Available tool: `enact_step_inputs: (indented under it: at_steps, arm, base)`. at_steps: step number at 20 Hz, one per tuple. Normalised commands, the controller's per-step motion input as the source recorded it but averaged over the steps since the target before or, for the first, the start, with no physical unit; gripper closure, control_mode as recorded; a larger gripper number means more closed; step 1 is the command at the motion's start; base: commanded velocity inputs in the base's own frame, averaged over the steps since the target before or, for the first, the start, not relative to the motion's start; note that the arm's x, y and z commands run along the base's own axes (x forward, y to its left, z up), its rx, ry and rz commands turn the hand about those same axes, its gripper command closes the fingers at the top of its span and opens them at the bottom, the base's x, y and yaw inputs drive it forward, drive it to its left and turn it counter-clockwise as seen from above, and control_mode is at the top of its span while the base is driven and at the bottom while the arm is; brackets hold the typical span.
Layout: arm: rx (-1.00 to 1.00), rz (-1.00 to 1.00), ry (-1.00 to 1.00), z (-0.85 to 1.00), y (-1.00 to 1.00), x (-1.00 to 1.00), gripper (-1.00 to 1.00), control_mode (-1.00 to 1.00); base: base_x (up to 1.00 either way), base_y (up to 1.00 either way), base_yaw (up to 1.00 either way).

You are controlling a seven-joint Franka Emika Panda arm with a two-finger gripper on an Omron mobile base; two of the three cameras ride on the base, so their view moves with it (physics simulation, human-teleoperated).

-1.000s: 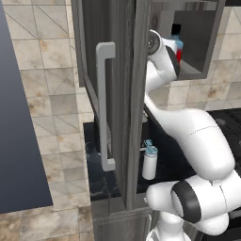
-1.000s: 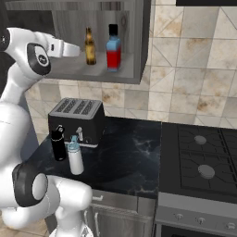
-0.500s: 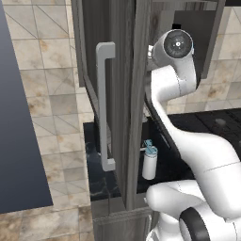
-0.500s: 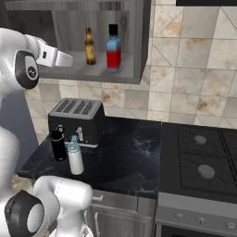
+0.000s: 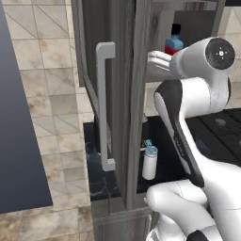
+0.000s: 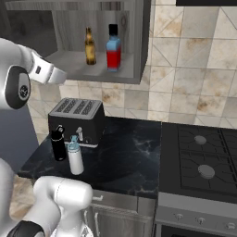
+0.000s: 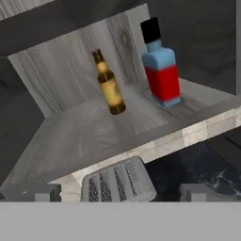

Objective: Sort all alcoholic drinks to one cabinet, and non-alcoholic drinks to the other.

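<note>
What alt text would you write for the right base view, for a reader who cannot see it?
An open wall cabinet holds an amber beer bottle and a red-and-blue bottle upright, side by side. On the dark counter below, a black bottle and a white teal-lidded bottle stand before a toaster.

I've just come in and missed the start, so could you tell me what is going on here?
The robot arm is sorting drinks. The amber beer bottle and the red-and-blue bottle stand upright, side by side but apart, on the open wall cabinet's shelf. The gripper is open and empty in front of that shelf. The white teal-lidded bottle and the black bottle wait on the counter beside the toaster.
</note>
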Motion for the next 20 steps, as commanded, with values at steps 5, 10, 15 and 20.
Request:
enact_step_inputs:
  at_steps: [5, 10, 15, 20]
  arm:
    - [0.15, 0.11, 0.09, -0.18, 0.00, -0.63, -1.00, -1.00]
    - [0.13, 0.12, 0.09, -0.23, 0.00, -0.63, -1.00, -1.00]
    - [0.07, 0.10, 0.08, -0.28, 0.02, -0.57, -1.00, -1.00]
    - [0.03, 0.08, 0.06, -0.26, 0.00, -0.47, -1.00, -1.00]
  base:
    - [0.00, 0.00, 0.00]
    - [0.00, 0.00, 0.00]
    - [0.00, 0.00, 0.00]
    - [0.00, 0.00, 0.00]
